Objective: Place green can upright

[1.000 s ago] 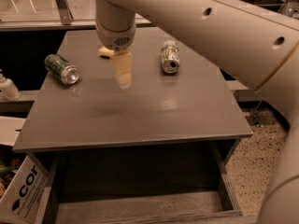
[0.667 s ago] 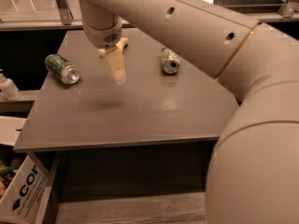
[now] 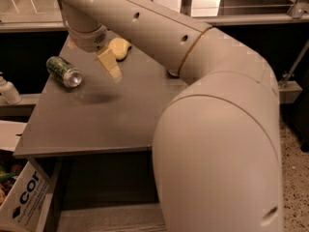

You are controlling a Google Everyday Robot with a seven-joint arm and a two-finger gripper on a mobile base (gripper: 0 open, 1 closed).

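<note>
None of it is done: the can [image 3: 64, 71] lies sideways on the tabletop [image 3: 96, 124], with the end effector [image 3: 116, 59] nearby, apart and empty.

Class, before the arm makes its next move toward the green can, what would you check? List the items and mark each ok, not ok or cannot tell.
1. Green can in view and on the table: ok.
2. Can upright: not ok; it lies on its side, with a silver end facing the camera.
3. Hand on the can: not ok; it hangs above the table, apart from the can, toward the table's middle.
4. Space between hand and can free of other things: ok.
5. Can safely away from the table's edge: not ok; it lies near the left edge, so a push might roll it off.
6. Hand ready to grasp: cannot tell.
</note>
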